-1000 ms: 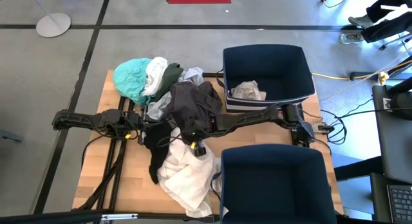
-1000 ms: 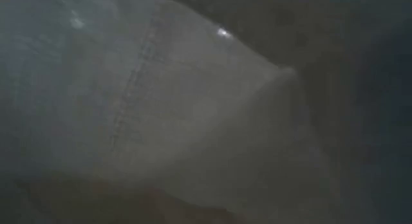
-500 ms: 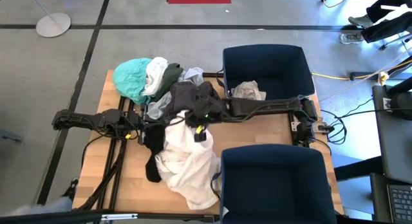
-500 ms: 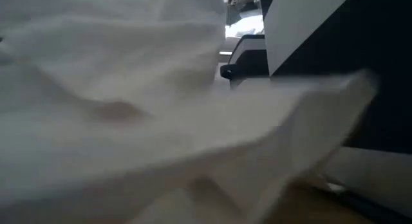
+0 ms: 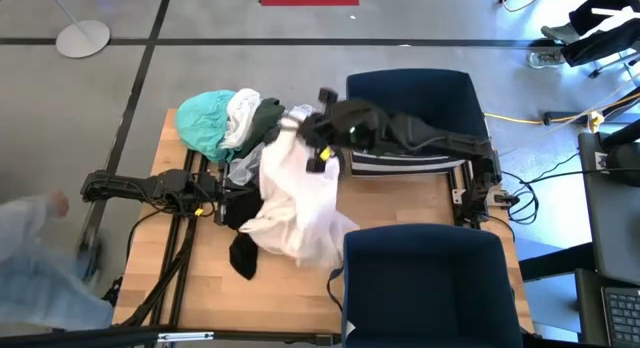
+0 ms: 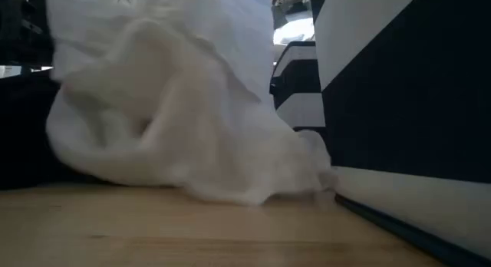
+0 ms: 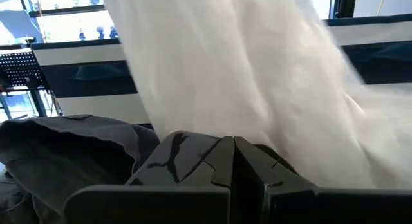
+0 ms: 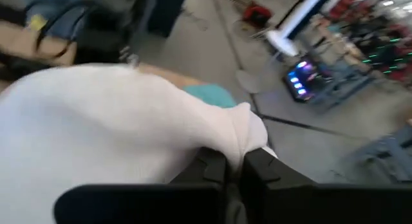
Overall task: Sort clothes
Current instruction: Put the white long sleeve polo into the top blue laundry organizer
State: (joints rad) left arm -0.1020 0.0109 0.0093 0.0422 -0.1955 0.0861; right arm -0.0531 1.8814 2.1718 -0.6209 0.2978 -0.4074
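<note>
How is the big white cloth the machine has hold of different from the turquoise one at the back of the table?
The white garment is pinched in the right gripper and hangs stretched down to the table; the turquoise garment lies bunched and untouched at the far left corner. The white one looks much larger. Both are soft, crumpled fabric.
</note>
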